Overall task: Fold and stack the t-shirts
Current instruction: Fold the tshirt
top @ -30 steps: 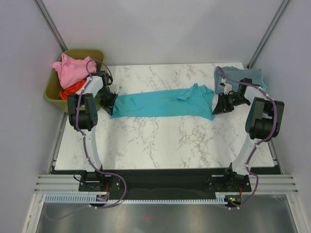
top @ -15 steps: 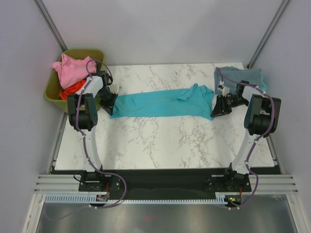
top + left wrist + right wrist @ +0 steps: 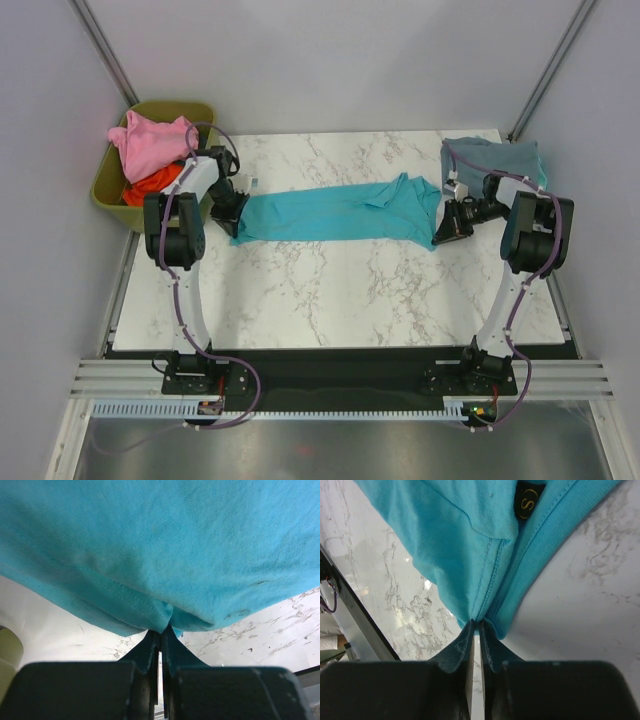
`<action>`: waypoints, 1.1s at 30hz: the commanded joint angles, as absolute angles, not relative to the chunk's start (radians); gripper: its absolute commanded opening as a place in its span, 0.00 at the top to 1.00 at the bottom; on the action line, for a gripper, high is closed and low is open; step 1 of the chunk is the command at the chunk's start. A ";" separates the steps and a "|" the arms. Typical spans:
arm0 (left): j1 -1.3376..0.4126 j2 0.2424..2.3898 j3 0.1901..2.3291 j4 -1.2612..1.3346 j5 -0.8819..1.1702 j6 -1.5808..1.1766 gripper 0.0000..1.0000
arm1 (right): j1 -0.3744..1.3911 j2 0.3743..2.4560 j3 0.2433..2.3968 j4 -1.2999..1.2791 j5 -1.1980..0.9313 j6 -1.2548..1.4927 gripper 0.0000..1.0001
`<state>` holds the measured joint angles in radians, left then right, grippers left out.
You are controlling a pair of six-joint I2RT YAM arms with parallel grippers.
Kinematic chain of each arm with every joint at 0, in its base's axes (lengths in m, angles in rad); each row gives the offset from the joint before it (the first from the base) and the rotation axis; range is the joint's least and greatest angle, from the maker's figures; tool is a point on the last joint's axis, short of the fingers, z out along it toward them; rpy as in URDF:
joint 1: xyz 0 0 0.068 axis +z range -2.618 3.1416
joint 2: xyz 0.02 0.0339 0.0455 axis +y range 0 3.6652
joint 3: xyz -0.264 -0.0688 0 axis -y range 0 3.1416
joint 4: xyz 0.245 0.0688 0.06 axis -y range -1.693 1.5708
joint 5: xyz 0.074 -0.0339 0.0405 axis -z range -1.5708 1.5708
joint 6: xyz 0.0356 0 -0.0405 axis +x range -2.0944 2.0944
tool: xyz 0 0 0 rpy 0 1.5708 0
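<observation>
Both closed tight, my left hand [image 3: 232, 212] and right hand [image 3: 447, 225] are pinching ends of the teal t-shirt [image 3: 335, 212], stretching it flat for folding.

The only writing that can be read is a size mark: a gold capital "S" inside a thin gold ring, printed on a small black label [image 3: 527, 502]. The label sits inside the neck of the teal t-shirt [image 3: 455, 535], just beside the ribbed collar band. It shows at the top of the right wrist view, where the letter stands the right way up. No other word or number can be made out on it. In the top view the shirt lies across the counter [image 3: 330, 290] with its neck toward the right edge, and there the label is too small to read.
</observation>
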<state>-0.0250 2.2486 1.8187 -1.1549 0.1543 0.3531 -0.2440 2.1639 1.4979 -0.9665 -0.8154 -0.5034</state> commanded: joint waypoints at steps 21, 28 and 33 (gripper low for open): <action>-0.026 2.166 1.758 -1.134 0.014 0.491 0.98 | -0.301 2.109 1.545 -1.074 -0.756 -0.637 1.00; -0.026 2.168 1.759 -1.120 -0.040 0.525 0.98 | -0.302 2.106 1.552 -1.094 -0.743 -0.653 1.00; -0.026 2.166 1.764 -1.115 -0.055 0.551 0.98 | -0.304 2.094 1.549 -1.121 -0.723 -0.686 1.00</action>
